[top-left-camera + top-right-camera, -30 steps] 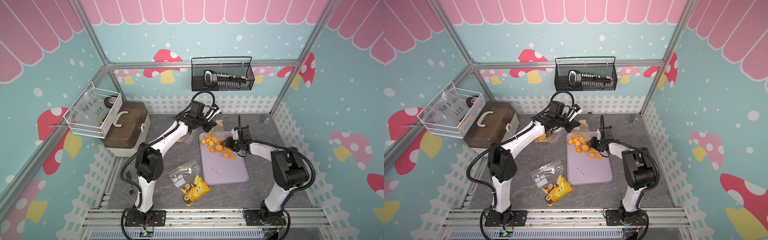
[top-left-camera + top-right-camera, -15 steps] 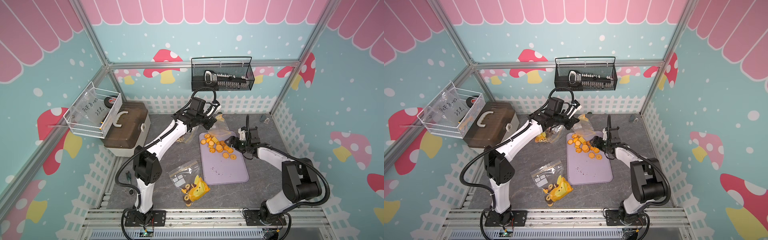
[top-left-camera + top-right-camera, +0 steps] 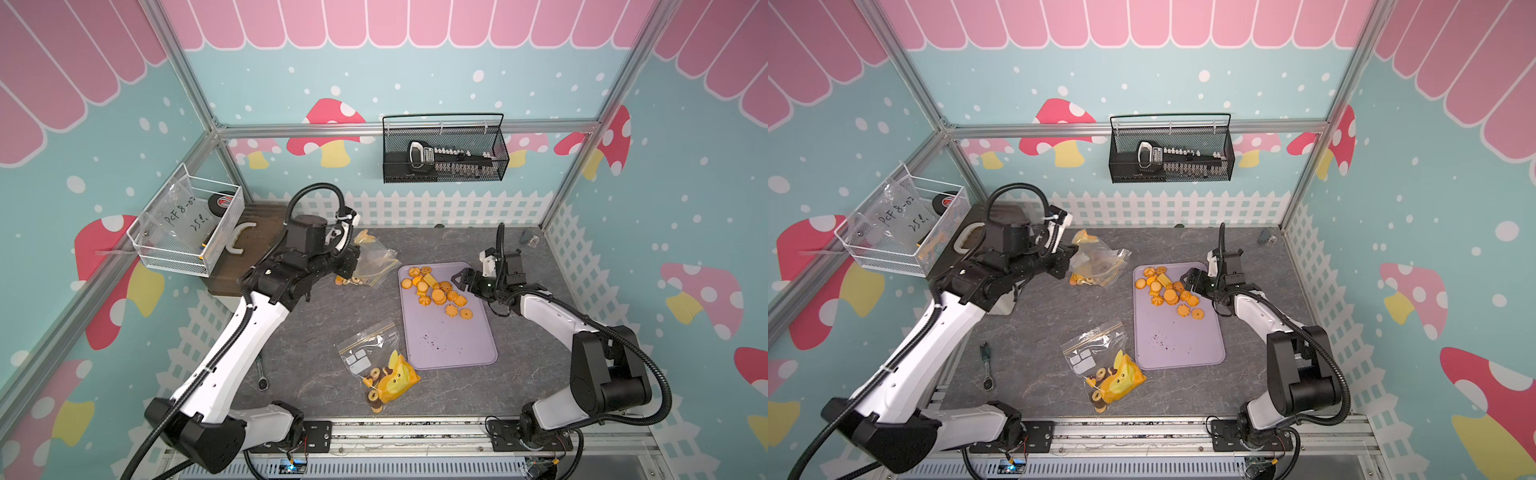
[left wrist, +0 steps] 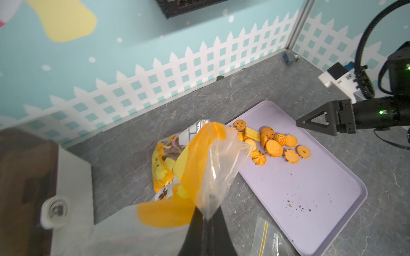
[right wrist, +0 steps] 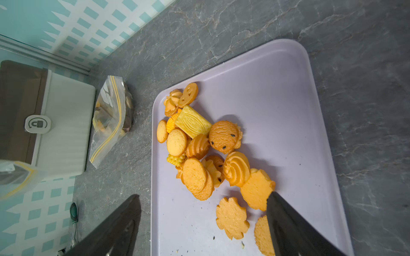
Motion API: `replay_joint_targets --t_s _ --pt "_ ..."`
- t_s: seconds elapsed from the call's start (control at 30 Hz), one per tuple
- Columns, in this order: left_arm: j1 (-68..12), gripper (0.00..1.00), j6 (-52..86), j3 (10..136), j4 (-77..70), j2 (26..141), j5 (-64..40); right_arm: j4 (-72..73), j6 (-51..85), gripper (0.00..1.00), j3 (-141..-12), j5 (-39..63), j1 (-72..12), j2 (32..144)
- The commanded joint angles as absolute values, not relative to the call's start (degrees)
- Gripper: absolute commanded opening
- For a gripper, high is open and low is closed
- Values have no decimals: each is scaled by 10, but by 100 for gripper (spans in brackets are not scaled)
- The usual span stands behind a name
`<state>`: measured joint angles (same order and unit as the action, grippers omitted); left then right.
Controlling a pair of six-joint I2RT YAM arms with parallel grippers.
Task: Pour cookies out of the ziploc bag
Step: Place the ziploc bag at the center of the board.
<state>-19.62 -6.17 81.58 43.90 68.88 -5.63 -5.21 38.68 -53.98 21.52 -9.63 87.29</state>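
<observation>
left hand [image 4: 207, 218] tips hidden behind bag [image 4: 218, 159] plastic; bag's near end blurred. small thing [image 3: 529, 240] in far worktop [image 3: 328, 316] corner: too small to identify.

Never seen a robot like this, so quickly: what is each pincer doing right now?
Left pincer: closed, holding the ziploc bag.
Right pincer: open, holding nothing, above the cookies on the tray.

The left arm [image 3: 245, 332] stretches far forward from its base, wrist turned level, and the left end effector [image 4: 207, 218] is squeezed tight on a corner of a clear bag [image 4: 219, 164], holding it up. The right arm [image 3: 552, 311] is folded at the elbow with its forearm reaching low and inward. The right end effector [image 5: 204, 196] hangs with its jaws spread wide, gripping nothing.
</observation>
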Motion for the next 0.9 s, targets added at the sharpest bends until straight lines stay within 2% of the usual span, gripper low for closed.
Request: replay_joint_targets --t_s 0.0,0.2,0.37,0.4,0.47,0.6,0.63,0.67,0.87 --pt "-170 3 -46 786 546 659 -28 -65 365 88 -561 222 -94 881" --pt "-146 7 -20 698 592 614 -12 -70 364 87 -579 235 -94 906" --pt "-111 11 -21 672 578 646 -33 -66 367 87 -570 237 -95 904" --pt "-104 17 -22 671 572 654 -38 -66 367 87 -567 238 -95 902" --pt "-95 42 -22 676 565 670 -39 -66 364 87 -561 238 -95 898" --pt "-87 81 -19 699 553 698 -24 -67 359 88 -555 235 -95 890" --pt "-87 96 -17 707 550 701 -20 -67 359 88 -555 236 -95 889" --pt "-87 99 -14 718 547 704 -16 -67 359 89 -555 239 -96 889" --pt "-88 99 37 782 507 696 7 -72 354 91 -561 244 -95 877"
